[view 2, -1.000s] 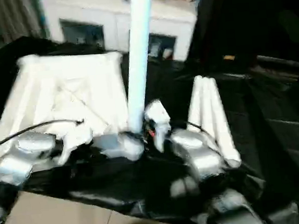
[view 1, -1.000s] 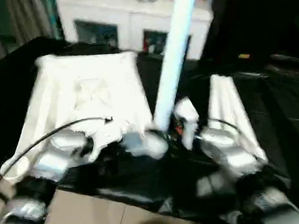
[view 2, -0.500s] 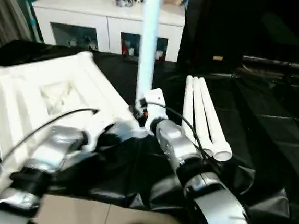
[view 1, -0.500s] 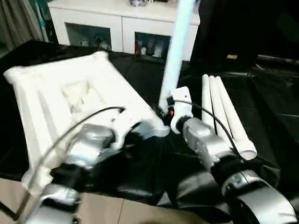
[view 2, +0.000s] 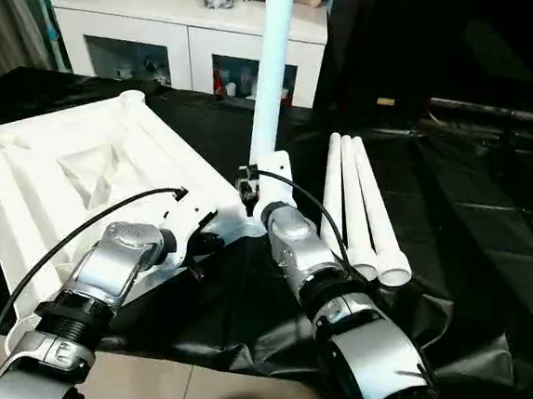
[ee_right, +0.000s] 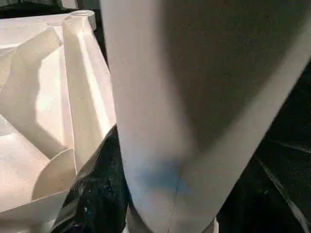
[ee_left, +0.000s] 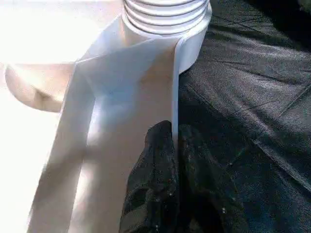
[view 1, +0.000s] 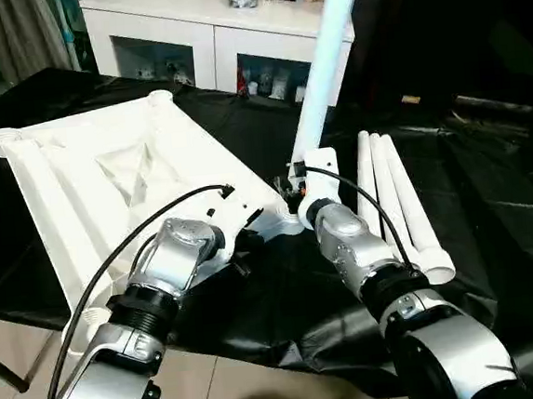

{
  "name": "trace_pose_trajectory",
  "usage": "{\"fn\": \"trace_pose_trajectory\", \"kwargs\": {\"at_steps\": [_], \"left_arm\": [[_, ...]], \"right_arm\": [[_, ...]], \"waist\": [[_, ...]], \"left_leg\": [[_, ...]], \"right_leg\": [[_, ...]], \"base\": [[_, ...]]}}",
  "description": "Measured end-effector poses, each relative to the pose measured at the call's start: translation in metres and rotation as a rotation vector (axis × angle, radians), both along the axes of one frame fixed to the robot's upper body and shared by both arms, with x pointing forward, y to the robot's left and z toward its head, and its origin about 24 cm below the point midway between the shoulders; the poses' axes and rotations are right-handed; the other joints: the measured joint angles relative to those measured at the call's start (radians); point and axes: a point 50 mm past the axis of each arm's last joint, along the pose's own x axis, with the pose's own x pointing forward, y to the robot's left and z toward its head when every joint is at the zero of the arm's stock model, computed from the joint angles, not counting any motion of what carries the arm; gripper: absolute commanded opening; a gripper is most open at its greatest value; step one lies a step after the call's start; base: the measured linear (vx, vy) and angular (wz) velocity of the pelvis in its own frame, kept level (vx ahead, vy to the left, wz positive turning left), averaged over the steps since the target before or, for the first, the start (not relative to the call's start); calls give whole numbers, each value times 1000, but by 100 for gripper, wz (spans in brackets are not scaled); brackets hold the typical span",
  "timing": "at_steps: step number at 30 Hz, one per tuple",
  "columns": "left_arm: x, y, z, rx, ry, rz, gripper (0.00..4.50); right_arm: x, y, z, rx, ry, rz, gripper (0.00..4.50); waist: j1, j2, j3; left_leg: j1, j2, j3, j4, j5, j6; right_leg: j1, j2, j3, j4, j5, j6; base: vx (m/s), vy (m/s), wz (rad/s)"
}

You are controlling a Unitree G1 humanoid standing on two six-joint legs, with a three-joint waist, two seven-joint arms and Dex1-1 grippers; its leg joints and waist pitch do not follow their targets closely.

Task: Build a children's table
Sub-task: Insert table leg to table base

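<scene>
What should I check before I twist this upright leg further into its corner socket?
1. Right pincer closed on the upright leg: ok, black fingers flank the tube in the right wrist view.
2. Left pincer steadying the tabletop: ok, shut on a thin rim beside the socket.
3. Leg foot seated in the threaded corner socket: cannot tell how deep.
4. Leg square to tabletop: ok, it looks about upright.
5. Three spare legs lying clear on the black sheet: ok.
</scene>
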Motion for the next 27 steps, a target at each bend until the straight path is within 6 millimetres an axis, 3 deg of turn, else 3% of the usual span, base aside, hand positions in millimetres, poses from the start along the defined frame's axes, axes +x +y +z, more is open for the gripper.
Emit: {"fn": "trace_pose_trajectory", "kwargs": {"at_steps": [7,9,11,15,16,21,27], "left_arm": [[3,9,7,22,-52,-14,0],[4,12,11,27,-72,-19,0],[4,18,16,27,-95,-61,0],[-1,29,22,25,-114,-141,0],[-2,30,23,20,-111,-159,0],[-15,44,25,11,-101,-296,0],[-24,49,23,-3,-84,-404,0]], "right_arm": [[-2,2,-4,96,29,58,303],[-2,2,-4,112,31,80,326],[0,-6,1,141,3,148,345],[-5,-19,6,154,-39,313,357],[-6,-23,7,143,-44,348,384],[-19,-43,4,39,-38,571,384],[-34,-50,4,-14,-51,761,384]], "waist": [[-2,1,10],[0,0,10],[1,-2,11],[11,0,13],[17,0,13],[28,1,14],[29,2,14]], "left_leg": [[-2,0,3,-5,0,0],[-9,1,5,-5,0,-1],[-18,2,9,-3,2,-2],[-21,5,10,-13,3,-5],[-22,5,11,-15,7,-7],[-21,6,12,-17,11,0],[-20,7,13,-16,8,-6]], "right_leg": [[-6,1,0,0,8,-11],[-14,0,1,0,23,-13],[-23,0,3,0,51,-13],[-31,2,1,4,51,-16],[-35,2,1,8,46,-18],[-35,2,1,13,33,-22],[-33,2,2,13,33,-22]], "base": [[0,0,0],[0,0,0],[0,0,0],[46,-29,1],[61,-26,0],[21,-2,2],[0,0,0]]}}
